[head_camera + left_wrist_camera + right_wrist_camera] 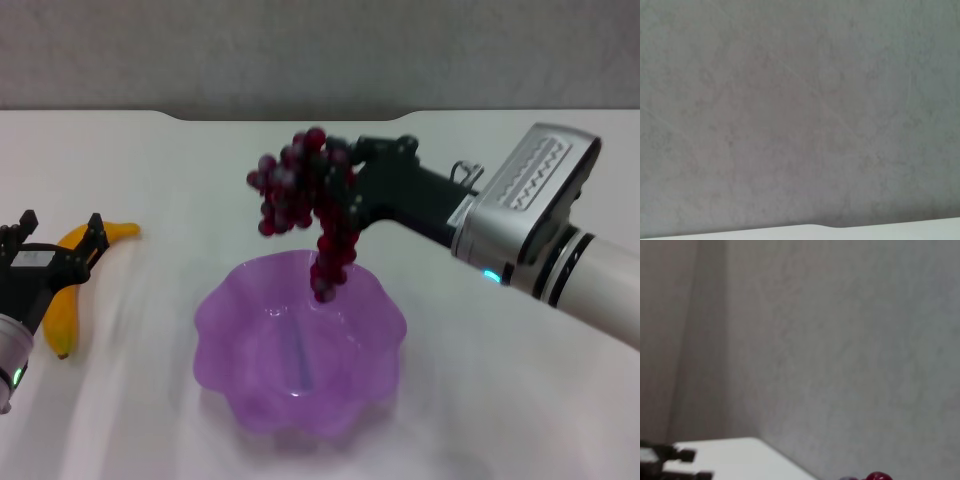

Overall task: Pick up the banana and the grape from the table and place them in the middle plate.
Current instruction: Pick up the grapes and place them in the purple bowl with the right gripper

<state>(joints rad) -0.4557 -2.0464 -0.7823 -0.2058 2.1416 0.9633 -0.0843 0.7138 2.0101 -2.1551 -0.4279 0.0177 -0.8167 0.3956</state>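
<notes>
My right gripper (352, 178) is shut on the grape (300, 185), a dark red-purple bunch held in the air. Its lower end hangs just over the far rim of the middle plate (235, 400), a translucent purple bowl with a wavy rim. Two grapes show at the edge of the right wrist view (877, 476). The banana (62, 310) lies on the table (520, 400) at the left. My left gripper (58, 240) is open and empty, over the banana's middle, hiding part of it.
The table's notched far edge (290, 117) meets a grey wall (320, 50). The left wrist view shows only that wall (800, 110) and a strip of table edge (890, 227). The left gripper shows far off in the right wrist view (665, 462).
</notes>
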